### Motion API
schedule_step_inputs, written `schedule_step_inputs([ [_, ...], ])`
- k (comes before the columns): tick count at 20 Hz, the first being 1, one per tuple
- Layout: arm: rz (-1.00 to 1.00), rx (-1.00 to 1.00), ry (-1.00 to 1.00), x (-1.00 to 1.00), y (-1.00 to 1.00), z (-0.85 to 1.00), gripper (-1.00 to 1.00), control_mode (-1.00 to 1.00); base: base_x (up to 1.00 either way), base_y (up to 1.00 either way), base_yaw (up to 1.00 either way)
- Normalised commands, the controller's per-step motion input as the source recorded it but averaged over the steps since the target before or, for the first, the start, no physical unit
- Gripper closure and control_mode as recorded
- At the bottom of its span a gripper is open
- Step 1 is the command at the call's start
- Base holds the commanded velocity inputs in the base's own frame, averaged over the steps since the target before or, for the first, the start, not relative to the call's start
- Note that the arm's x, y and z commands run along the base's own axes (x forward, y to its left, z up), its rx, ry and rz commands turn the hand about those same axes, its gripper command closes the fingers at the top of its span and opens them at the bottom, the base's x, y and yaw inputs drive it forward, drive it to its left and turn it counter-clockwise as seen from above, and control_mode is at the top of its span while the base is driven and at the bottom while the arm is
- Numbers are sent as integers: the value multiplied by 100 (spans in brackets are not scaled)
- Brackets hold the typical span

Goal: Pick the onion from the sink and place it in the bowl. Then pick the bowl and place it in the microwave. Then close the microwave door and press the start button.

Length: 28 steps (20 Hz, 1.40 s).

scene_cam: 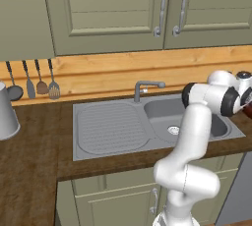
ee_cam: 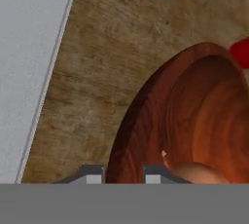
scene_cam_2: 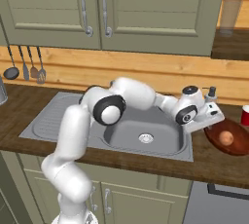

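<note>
The reddish-brown bowl [scene_cam_2: 237, 146] rests on the wooden counter to the right of the sink [scene_cam_2: 58, 118]. Inside it lies the orange-tan onion [scene_cam_2: 225, 138]. My gripper [scene_cam_2: 209, 123] is low over the bowl's left rim. In the hand view its two tips [ee_cam: 124, 175] stand one on each side of the rim of the bowl [ee_cam: 194, 101], with the onion [ee_cam: 197, 172] just inside. The gap between the jaws is narrow, and I cannot make out whether they pinch the rim. The microwave and its door are out of view.
A red cup [scene_cam_2: 245, 115] stands just behind the bowl, and a soap dispenser [scene_cam_2: 211, 93] is behind my hand. The faucet [scene_cam: 145, 88] rises at the sink's back edge. Utensils [scene_cam: 32, 82] hang on the wall at left above a grey jug [scene_cam: 6, 114].
</note>
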Motion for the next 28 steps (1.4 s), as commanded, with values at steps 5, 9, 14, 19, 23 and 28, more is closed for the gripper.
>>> schedule_step_inputs([
  [5,23,-37,-21,-13,52,0,100,-100,0,0,0],
  [9,24,-32,-19,-2,13,0,100,-100,0,0,0],
  [14,13,-11,0,-7,0,50,100,-100,0,0,0],
  [19,12,-16,3,-21,0,73,100,-100,0,0,0],
  [23,15,-12,13,-25,-3,62,100,-100,0,0,0],
  [28,20,-3,24,-41,-6,45,100,-100,0,0,0],
])
